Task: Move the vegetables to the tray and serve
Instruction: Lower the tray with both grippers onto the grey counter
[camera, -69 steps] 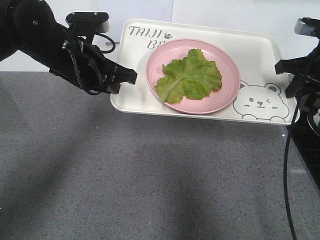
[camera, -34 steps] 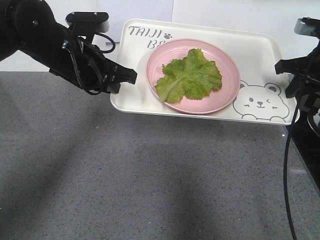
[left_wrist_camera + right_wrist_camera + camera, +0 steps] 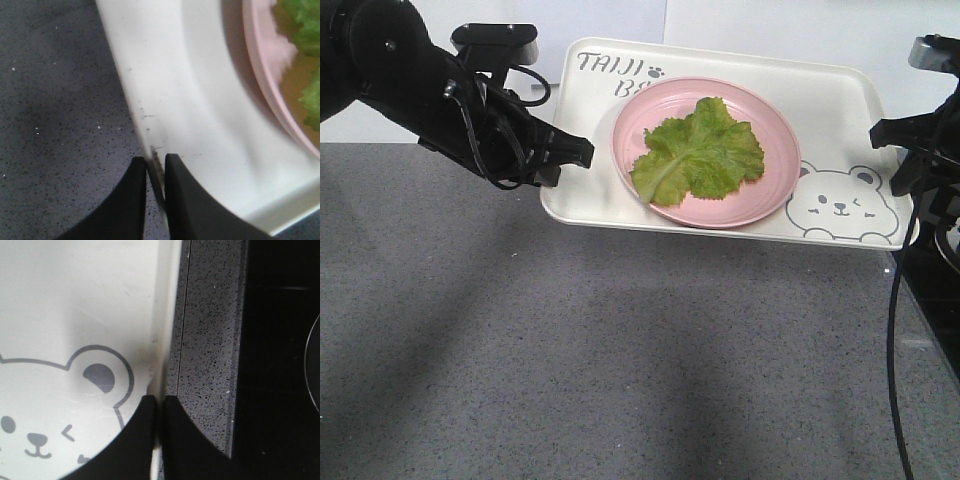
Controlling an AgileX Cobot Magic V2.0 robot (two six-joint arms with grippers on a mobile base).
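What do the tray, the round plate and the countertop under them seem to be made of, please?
The tray: probably plastic, cream and smooth, with a thin moulded rim, soft sheen and printed bear.
The pink plate: likely plastic or melamine, matte and evenly coloured; ceramic cannot be excluded.
The countertop: speckled dark grey, stone-like, perhaps quartz or granite, or a laminate imitation.

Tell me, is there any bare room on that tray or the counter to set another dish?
The tray, pinched at both ends by the left gripper and right gripper, is crowded: the pink plate of vegetables fills its middle, leaving only the bear corner. The grey counter in front is bare.
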